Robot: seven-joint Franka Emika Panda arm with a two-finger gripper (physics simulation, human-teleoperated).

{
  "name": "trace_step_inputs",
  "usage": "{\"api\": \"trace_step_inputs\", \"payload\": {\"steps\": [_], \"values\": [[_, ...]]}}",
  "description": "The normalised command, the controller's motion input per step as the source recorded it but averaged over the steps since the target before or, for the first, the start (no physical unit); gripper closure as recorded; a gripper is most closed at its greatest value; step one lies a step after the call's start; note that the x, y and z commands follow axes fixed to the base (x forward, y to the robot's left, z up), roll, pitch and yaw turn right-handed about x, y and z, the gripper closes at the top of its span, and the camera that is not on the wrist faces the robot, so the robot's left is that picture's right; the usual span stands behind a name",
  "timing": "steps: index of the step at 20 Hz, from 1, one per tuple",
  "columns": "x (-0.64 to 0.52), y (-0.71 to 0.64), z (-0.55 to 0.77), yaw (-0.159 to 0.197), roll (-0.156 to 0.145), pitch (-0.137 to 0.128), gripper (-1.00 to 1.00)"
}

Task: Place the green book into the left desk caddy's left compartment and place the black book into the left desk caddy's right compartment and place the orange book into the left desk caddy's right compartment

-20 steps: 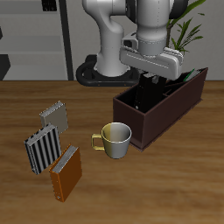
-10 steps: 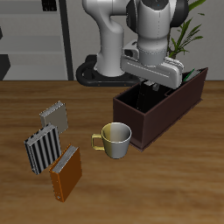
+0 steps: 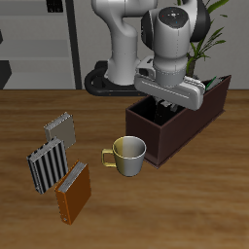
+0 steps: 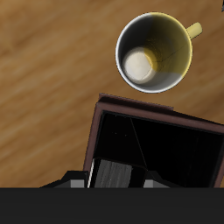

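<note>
Seemingly midway: the pincer [image 3: 167,100] hovers over the caddy [image 3: 191,120], its grip and any load impossible to tell, something dark lies inside, and the orange book [image 3: 73,193] waits on the bench [image 3: 195,209]; green and black books unidentifiable.
</note>
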Motion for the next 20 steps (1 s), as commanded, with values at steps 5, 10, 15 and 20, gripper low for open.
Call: {"api": "trace_step_inputs", "payload": {"steps": [5,10,15,20], "values": [[0.09,-0.08,-0.13,0.006,-0.006,0.033,1.0],[0.05,-0.08,-0.09,-0.013,0.0,0.032,-1.0],[0.01,-0.03,-0.03,-0.005,0.004,0.016,-1.0],[-0.04,0.02,0.1,0.016,0.004,-0.018,-1.0]]}}
